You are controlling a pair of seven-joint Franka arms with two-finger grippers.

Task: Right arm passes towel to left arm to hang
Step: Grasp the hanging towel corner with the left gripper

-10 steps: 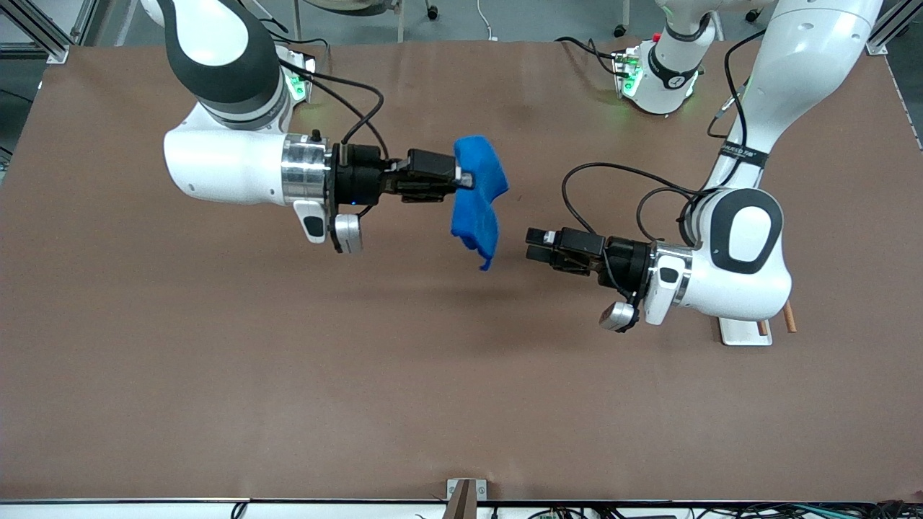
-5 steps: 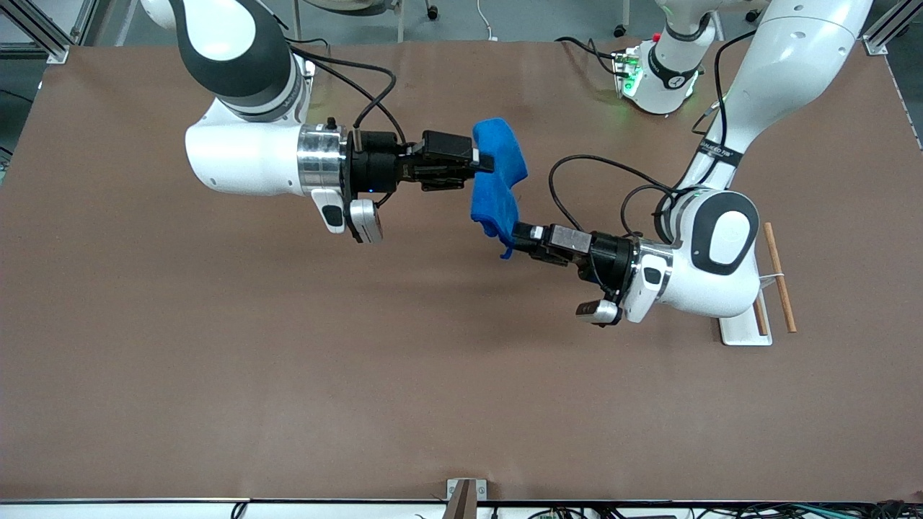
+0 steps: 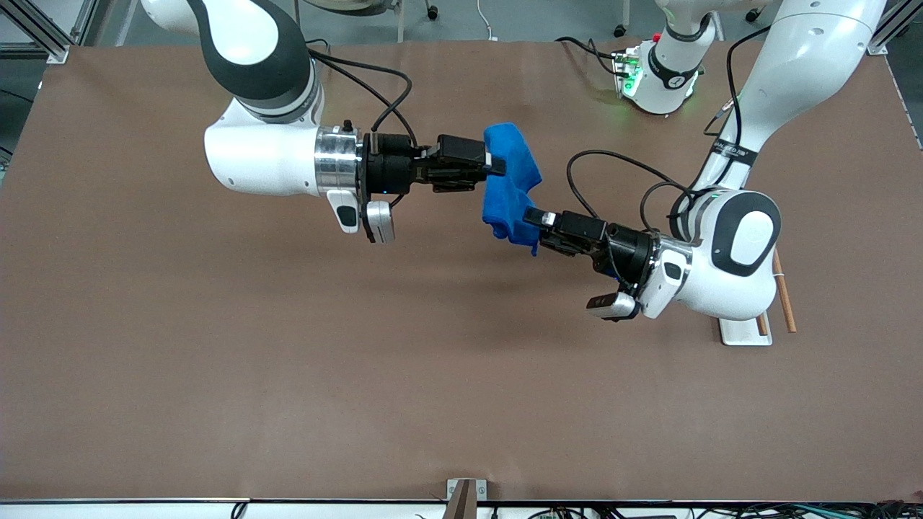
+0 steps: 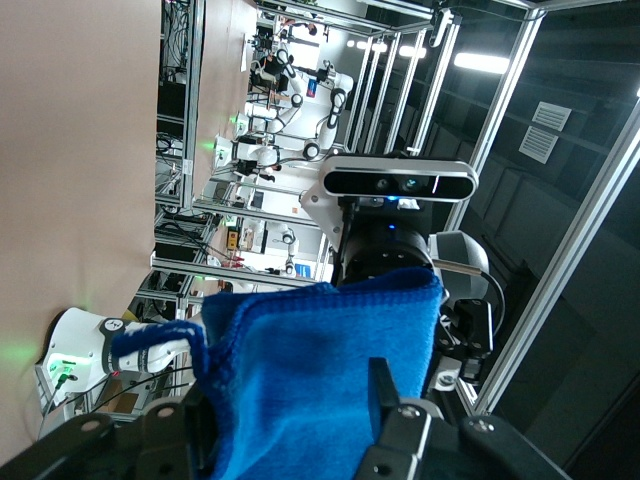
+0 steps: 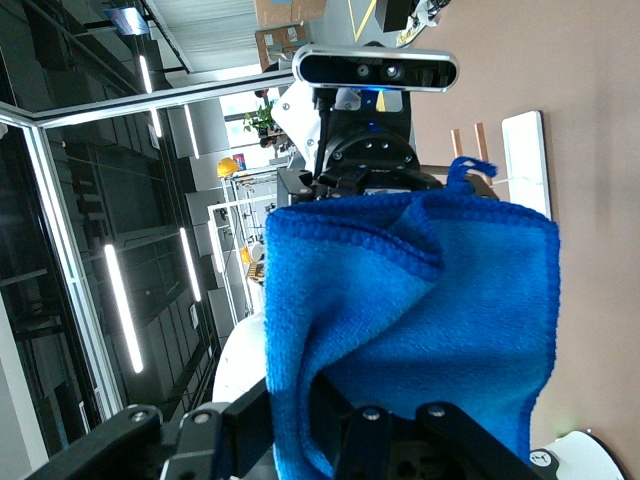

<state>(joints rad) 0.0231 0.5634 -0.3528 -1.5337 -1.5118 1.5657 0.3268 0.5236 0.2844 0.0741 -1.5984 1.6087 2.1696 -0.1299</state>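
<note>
The blue towel (image 3: 510, 186) hangs in the air over the middle of the table, pinched at its upper fold by my right gripper (image 3: 496, 164), which is shut on it. My left gripper (image 3: 535, 220) is at the towel's lower hanging edge. In the left wrist view the towel (image 4: 320, 380) fills the space between the left gripper's (image 4: 290, 405) two spread fingers, which stand apart on either side of the cloth. In the right wrist view the towel (image 5: 430, 290) drapes from the right gripper (image 5: 295, 420), with the left arm's hand facing it.
A white-based stand (image 3: 746, 330) with a wooden rod (image 3: 783, 297) sits on the brown table (image 3: 288, 360) under the left arm's elbow, toward the left arm's end. Cables loop off both wrists.
The right arm has carried the towel toward the left arm's end. The left gripper has closed the gap and now has its open fingers around the towel's lower edge.
</note>
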